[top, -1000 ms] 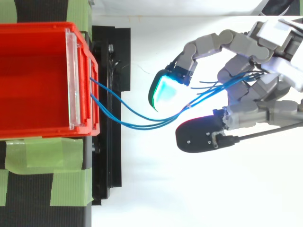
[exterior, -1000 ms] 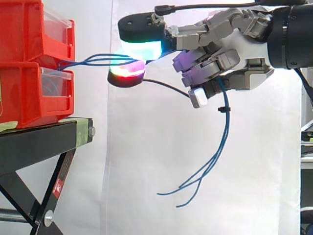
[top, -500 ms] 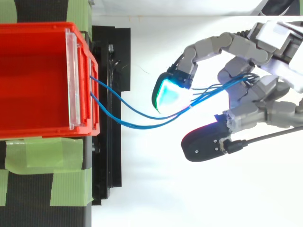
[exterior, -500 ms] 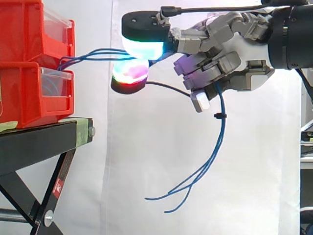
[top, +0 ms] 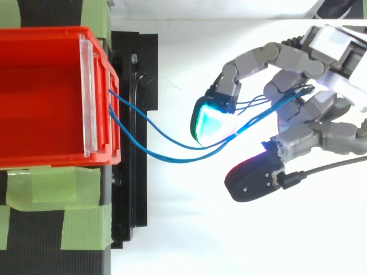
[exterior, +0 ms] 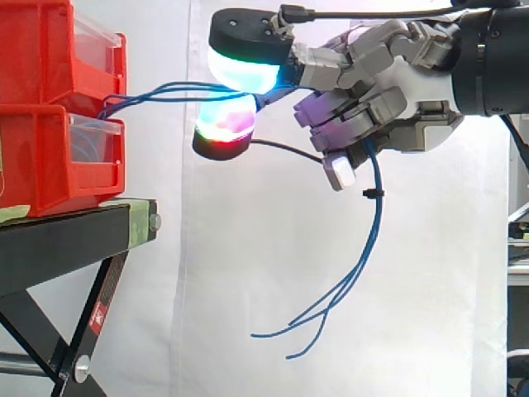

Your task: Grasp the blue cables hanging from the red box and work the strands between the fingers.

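Hand (exterior: pixel 401 95), grey & multi-fingered, reaches in from the right at upper-box height. Its fingers are curled & closed on the thin blue cables (exterior: pixel 169 86). The strands run btwn a cyan-green fingertip pad (exterior: pixel 244 73) above and a red-pink pad (exterior: pixel 221 126) below, then on through the curled fingers near the palm.

Behind everything hangs a white fabric curtain (exterior: pixel 248 289). A black metal stand (exterior: pixel 66 240) w/ green tape strips (top: pixel 51 189) carries the stacked red plastic boxes (exterior: pixel 50 165). The cables leave the boxes' front at the seam btwn upper & lower box and cross the gap to the pads in a shallow curve. Past the hand, the free ends dangle loose below it, well apart from the stand. A small black tie (exterior: pixel 372 193) bundles the hanging strands just under the fingers.

Risks, my read:
- Slack btwn box & pads looks small. Any pull-back by the arm could take it taut and yank strands out, or drag a box fwd on the stand.
- Strands are thin & slick-looking, so rolling them btwn the pads may let one slip out sideways.
- The tie could snag on a finger if the strands get fed upward.
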Robot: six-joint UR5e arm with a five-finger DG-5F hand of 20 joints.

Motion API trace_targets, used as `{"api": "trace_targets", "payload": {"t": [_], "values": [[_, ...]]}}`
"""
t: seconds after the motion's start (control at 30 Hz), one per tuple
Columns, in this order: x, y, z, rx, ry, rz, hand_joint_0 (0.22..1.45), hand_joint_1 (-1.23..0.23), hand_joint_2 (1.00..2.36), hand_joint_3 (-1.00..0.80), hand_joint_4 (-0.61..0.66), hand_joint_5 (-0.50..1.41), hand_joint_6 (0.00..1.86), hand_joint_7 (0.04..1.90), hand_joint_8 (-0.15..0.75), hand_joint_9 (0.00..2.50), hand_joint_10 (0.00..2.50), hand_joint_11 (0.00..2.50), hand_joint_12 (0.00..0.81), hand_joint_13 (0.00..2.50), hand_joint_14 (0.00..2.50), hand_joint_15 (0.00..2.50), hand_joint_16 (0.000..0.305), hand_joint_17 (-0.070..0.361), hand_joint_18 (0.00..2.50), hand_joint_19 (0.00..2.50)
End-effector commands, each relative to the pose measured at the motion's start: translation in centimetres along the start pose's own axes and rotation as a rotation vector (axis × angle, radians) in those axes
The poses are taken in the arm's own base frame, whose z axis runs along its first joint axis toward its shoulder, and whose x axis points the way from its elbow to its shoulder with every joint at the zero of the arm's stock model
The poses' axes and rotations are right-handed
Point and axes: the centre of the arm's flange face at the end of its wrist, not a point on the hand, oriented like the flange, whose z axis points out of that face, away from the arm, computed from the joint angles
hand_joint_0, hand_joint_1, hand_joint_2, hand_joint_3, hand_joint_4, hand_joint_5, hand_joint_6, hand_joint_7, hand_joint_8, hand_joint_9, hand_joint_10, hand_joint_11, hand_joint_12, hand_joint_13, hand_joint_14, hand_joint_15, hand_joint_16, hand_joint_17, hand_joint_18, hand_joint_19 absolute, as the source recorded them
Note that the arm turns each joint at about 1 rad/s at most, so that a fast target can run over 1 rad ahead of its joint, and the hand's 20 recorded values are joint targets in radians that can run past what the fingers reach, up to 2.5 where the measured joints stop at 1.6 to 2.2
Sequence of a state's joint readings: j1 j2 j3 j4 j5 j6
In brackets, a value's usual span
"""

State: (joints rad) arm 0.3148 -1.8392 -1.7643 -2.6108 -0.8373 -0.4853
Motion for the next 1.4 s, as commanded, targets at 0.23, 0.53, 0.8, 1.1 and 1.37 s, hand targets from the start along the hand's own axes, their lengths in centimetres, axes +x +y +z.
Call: {"api": "trace_targets", "payload": {"t": [0.23,0.53,0.8,1.1,1.37], "values": [[-0.91,0.60,0.48,0.031,-0.095,0.013,0.87,-0.67,1.01,-0.72,0.19,0.22,0.79,0.96,0.492,1.27,2.50,2.46,0.646,1.79,2.50,1.41,0.248,0.186,2.42,0.51],[-0.92,0.69,0.53,0.030,-0.097,-0.020,0.88,-0.69,1.02,-0.46,0.17,0.22,0.77,0.97,0.492,1.27,2.50,2.46,0.646,1.79,2.50,1.41,0.248,0.186,2.42,0.51],[-0.80,0.85,0.59,0.022,-0.099,-0.022,0.94,-0.70,1.01,-0.17,0.23,0.27,0.42,1.05,0.492,1.27,2.50,2.46,0.646,1.79,2.50,1.41,0.248,0.186,2.42,0.51],[-0.88,0.82,0.62,0.022,-0.100,-0.022,0.97,-0.71,1.00,-0.12,0.23,0.28,0.35,1.07,0.492,1.27,2.50,2.46,0.646,1.79,2.50,1.41,0.248,0.186,2.42,0.51],[-0.89,0.81,0.62,0.023,-0.101,-0.022,0.98,-0.69,1.01,-0.18,0.21,0.27,0.42,1.07,0.492,1.27,2.50,2.46,0.646,1.79,2.50,1.41,0.248,0.186,2.42,0.51]]}}
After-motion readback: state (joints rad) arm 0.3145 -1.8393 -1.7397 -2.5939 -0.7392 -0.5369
